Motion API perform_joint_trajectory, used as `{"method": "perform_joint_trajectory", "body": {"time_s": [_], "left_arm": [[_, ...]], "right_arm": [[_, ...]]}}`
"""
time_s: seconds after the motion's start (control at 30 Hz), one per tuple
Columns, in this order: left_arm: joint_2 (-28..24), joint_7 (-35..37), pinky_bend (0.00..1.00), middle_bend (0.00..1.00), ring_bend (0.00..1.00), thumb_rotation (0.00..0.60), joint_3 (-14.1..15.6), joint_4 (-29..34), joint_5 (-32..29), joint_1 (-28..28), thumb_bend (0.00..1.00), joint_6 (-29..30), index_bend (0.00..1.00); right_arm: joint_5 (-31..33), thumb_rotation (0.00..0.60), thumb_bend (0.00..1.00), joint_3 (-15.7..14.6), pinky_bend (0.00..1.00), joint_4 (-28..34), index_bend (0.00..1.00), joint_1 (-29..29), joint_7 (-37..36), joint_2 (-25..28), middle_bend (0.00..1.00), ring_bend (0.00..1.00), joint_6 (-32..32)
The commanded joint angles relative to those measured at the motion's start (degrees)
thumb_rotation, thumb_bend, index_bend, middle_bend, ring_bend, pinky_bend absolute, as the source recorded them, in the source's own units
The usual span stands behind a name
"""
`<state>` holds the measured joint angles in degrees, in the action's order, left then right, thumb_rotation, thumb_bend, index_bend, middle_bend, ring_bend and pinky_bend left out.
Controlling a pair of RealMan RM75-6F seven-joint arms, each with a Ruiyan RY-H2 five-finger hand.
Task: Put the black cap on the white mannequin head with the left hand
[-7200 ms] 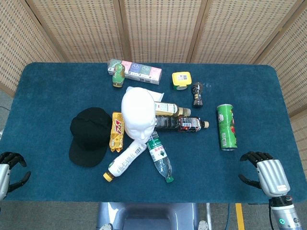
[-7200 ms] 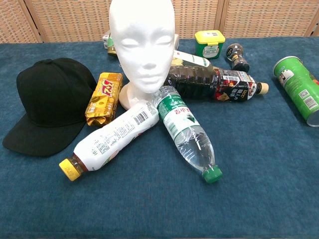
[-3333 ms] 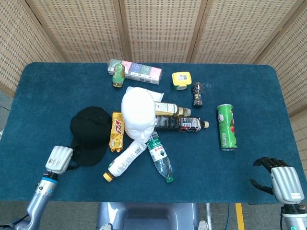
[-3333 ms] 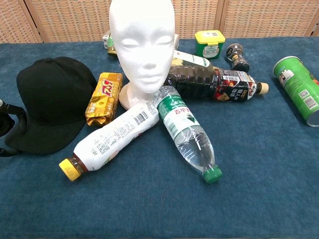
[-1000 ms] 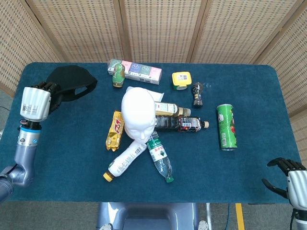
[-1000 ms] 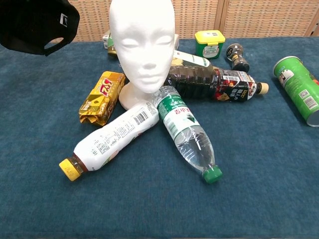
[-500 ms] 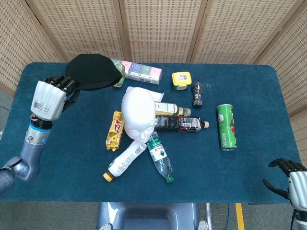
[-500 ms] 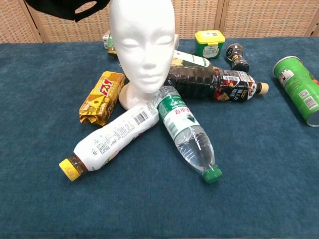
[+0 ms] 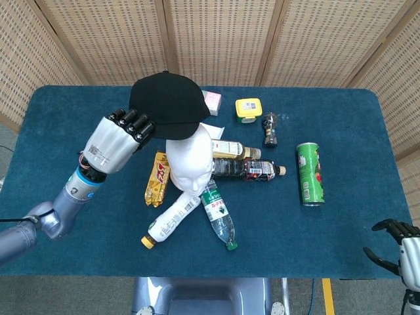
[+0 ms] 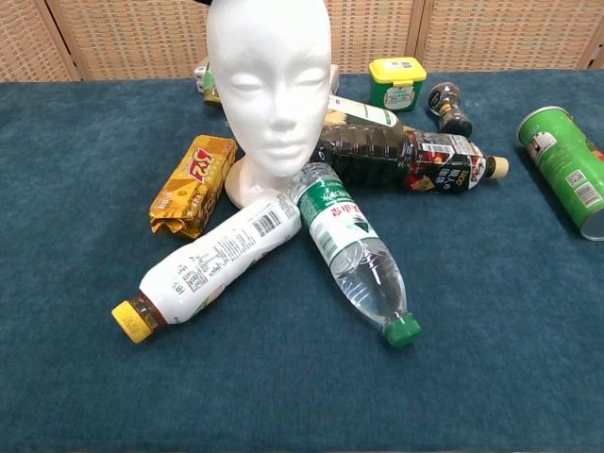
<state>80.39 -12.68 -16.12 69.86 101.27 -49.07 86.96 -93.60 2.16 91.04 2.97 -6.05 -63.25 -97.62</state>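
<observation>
- since half a second ago the left hand (image 9: 115, 143) has carried the black cap (image 9: 168, 105) rightward from the upper left of the head view to upper centre, where it now overlaps the crown of the white mannequin head (image 9: 189, 161).
- left hand grips the cap's left edge, fingers curled on the fabric; whether the cap already touches the head cannot be told from above.
- in the chest view only a sliver of black shows at the top edge by the mannequin head (image 10: 270, 90), whose face is fully bare.
- right hand (image 9: 405, 248) sits at the lower right corner of the head view, fingers spread and holding nothing.
- gold snack packet (image 9: 156, 179) lies just left of the mannequin's base.
- white bottle with a yellow cap (image 10: 209, 266) and clear water bottle with a green cap (image 10: 357, 253) lie fanned out in front of the base, both touching it or nearly so.
- dark tea bottle (image 10: 406, 159) lies on its side right of the mannequin, with a second, lighter bottle (image 9: 231, 149) behind it.
- green chip can (image 9: 309, 173) lies on its side, well apart at centre right.
- yellow-lidded tub (image 9: 248, 108) stands and small dark pepper grinder (image 9: 270, 129) lies on its side in the upper centre of the blue table (image 9: 354, 131).
</observation>
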Motion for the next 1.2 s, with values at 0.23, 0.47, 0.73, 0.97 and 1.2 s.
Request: {"method": "perform_joint_trajectory", "body": {"time_s": [0.23,0.47,0.73,0.97,1.2], "left_arm": [[1.11,-1.89,0.82,0.64,0.59,0.6,2.31,0.04,2.56,-1.58,0.46,-0.99,0.88],[1.23,-3.17,0.82,0.64,0.59,0.6,4.29,2.18,3.99,-0.74,0.45,-0.28,0.88],[1.31,-5.58,0.81,0.64,0.59,0.6,6.64,5.25,5.78,0.17,0.44,-0.77,0.88],[1.44,-7.38,0.79,0.64,0.59,0.6,8.03,6.76,6.65,0.51,0.42,-2.27,0.88],[1.12,-9.11,0.76,0.64,0.56,0.6,8.49,8.32,6.25,1.26,0.36,-3.57,0.84]], "right_arm": [[0.28,0.6,0.12,0.0,0.49,-0.8,0.47,0.27,-0.79,-0.27,0.48,0.48,-0.04],[0.33,0.6,0.12,-0.06,0.49,-1.3,0.47,0.31,-1.39,-0.45,0.48,0.48,0.17],[0.44,0.6,0.12,-0.15,0.49,-1.88,0.47,0.53,-1.94,-0.7,0.48,0.48,0.15],[0.37,0.6,0.12,-0.15,0.49,-2.22,0.47,0.61,-2.23,-0.86,0.48,0.48,0.06],[0.38,0.6,0.12,-0.16,0.49,-2.21,0.47,0.7,-2.2,-0.74,0.48,0.48,0.07]]}}
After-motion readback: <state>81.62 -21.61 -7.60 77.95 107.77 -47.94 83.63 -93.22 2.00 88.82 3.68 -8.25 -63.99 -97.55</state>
